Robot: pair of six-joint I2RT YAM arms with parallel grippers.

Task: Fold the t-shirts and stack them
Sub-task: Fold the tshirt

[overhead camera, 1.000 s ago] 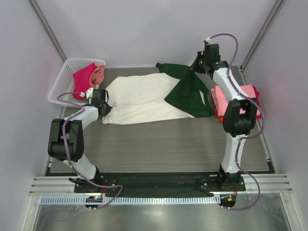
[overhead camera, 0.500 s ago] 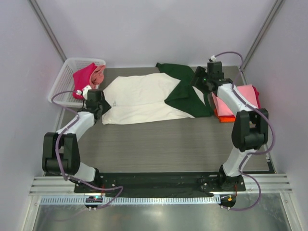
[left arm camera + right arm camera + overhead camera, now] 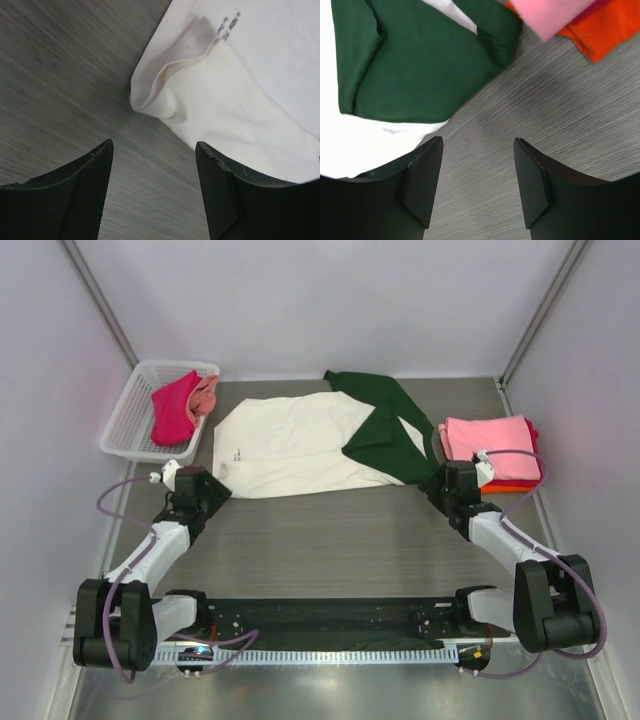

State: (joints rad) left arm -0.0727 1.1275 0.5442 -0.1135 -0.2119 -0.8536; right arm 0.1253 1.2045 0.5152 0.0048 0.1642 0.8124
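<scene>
Shirt edge: cream t-shirt (image 3: 290, 445) hem corner just beyond left fingers (image 3: 85, 185), which are spread and empty.
Right fingers (image 3: 422, 180): spread, empty, beside green sleeve (image 3: 420, 65).
Table (image 3: 330, 540): grey woodgrain.

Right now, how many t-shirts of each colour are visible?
Cream t-shirt with green sleeves: 1
Pink t-shirt, on top at right: 1
Orange t-shirt, beneath it: 1
Magenta t-shirts, in basket and beneath the pink one: 2
Peach t-shirt, in basket: 1
Total: 6 showing; more may lie hidden beneath the pink one.
</scene>
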